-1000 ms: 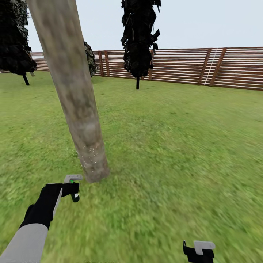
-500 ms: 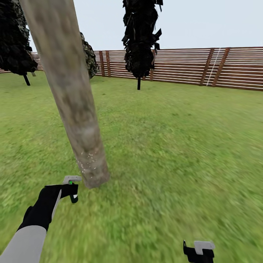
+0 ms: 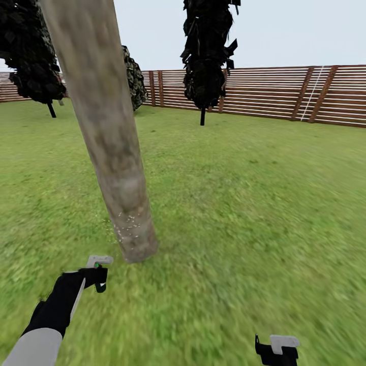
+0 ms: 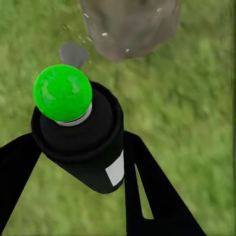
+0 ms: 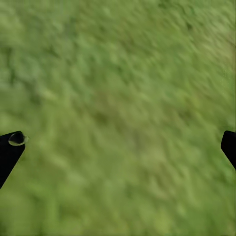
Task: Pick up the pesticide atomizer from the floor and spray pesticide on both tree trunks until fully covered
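Left gripper [image 4: 86,162] clamped on black green-tipped pesticide atomizer [image 4: 78,137]; whitish pesticide specks [image 3: 127,223] low on pale mottled tree trunk [image 3: 109,142]: sweep nozzle upward, stay near. Right gripper [image 5: 118,142] apart, idle.

A fenced garden: green lawn [image 3: 244,213], slatted wooden fence [image 3: 284,94], trees [image 3: 107,127].

lawn [image 3: 244,203] green, blurry | slat fence [image 3: 269,94] brown, behind | dark slim trees [image 3: 207,51], perhaps three | sky pale grey

Head camera overlooks lawn [image 3: 244,203]; left wrist shares the nearby trunk [image 3: 109,132].
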Available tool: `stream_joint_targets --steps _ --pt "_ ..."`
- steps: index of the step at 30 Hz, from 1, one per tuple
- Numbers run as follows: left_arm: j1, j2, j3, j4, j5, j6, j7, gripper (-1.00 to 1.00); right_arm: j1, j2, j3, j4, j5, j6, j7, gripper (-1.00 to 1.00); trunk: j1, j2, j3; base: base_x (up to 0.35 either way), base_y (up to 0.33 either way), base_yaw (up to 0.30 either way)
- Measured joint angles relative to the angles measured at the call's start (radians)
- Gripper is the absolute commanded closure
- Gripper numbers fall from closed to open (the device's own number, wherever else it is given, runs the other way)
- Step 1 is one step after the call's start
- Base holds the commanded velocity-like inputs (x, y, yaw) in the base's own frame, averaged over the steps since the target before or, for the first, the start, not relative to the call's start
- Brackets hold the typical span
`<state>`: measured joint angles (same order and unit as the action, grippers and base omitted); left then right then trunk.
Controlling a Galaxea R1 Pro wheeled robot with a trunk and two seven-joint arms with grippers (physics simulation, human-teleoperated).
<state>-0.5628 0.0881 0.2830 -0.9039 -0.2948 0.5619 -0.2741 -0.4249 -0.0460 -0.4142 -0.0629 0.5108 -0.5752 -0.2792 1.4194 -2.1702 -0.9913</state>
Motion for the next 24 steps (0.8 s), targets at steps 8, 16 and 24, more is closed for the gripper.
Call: stream_joint_targets --steps 8,16,24 --pt "0.003 0.011 0.009 0.171 -0.004 -0.015 0.021 1.00 0.000 0.000 0.000 0.000 0.000 0.000 0.000 -1.00 0.000 0.000 0.000 0.217 -0.189 0.001" --pt "0.007 0.009 0.010 0.241 0.004 -0.024 0.119 1.00 0.000 0.000 0.000 0.000 0.000 0.000 0.000 -1.00 0.000 0.000 0.000 0.243 -0.177 0.158" --pt "0.008 0.002 0.008 0.281 0.007 -0.029 0.119 1.00 0.000 0.000 0.000 0.000 0.000 0.000 0.000 -1.00 0.000 0.000 0.000 0.098 -0.051 0.253"
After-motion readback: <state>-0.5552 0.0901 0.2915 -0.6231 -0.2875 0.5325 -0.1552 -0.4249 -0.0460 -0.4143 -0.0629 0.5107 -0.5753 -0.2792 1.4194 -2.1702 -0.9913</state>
